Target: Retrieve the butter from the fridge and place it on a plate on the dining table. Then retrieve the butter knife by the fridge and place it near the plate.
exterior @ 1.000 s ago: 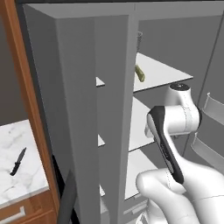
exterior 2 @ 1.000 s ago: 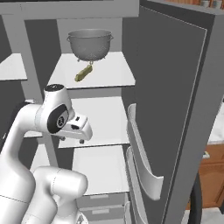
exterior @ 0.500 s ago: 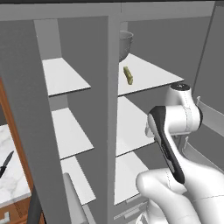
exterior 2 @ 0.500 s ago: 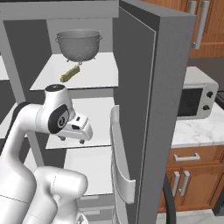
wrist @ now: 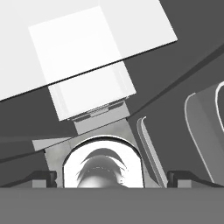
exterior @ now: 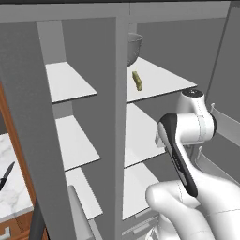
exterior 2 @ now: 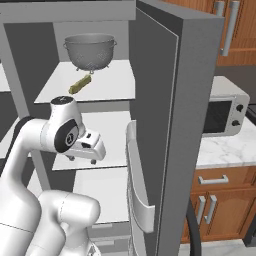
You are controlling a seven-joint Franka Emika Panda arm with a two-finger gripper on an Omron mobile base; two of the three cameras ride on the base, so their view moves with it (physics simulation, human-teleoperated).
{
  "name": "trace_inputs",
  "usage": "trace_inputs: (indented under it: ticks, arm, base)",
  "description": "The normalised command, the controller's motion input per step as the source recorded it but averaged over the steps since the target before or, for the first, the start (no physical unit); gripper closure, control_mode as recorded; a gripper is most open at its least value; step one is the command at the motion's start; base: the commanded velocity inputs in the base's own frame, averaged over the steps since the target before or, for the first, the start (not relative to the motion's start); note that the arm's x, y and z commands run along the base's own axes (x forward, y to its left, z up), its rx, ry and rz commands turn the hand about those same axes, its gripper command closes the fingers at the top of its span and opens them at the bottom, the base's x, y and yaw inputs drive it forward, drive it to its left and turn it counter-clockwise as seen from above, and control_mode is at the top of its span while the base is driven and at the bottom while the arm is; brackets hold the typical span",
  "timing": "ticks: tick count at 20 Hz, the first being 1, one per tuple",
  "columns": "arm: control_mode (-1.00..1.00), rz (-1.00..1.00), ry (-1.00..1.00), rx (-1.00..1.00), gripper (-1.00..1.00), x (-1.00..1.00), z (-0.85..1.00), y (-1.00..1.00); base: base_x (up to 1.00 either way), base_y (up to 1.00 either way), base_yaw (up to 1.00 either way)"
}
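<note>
**Step 1: butter retrieval, approach pending**

Fridge (exterior 2: 165, 100) open. Butter (exterior 2: 80, 84) lies on upper shelf (exterior 2: 107, 85), just ahead of colander (exterior 2: 90, 50). My gripper (exterior 2: 92, 150) sits one shelf lower, jaws released, empty. Next, in my judgement: raise hand, reach in, align w/ stick.

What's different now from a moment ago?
The whole view slid sideways, so the base drove, facing the open fridge more squarely. Nothing was grabbed or dropped. The butter lies on the same top shelf by the colander, and the gripper fingers stay open and empty.
</note>
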Motion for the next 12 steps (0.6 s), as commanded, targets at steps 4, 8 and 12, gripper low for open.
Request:
trace_inputs:
  ticks: [4, 8, 12]
  arm:
    - [1.0, 0.0, 0.0, 0.0, -1.0, 0.0, 0.0, 0.0]
    - [-1.0, 0.0, -0.02, 0.0, -1.0, 0.0, 0.03, 0.0]
    - [-1.0, 0.0, -0.08, 0.0, -1.0, 0.0, 0.36, 0.21]
  base:
    - [0.0, 0.03, 0.0]
    - [0.0, 0.0, 0.0]
    - [0.0, 0.0, 0.0]
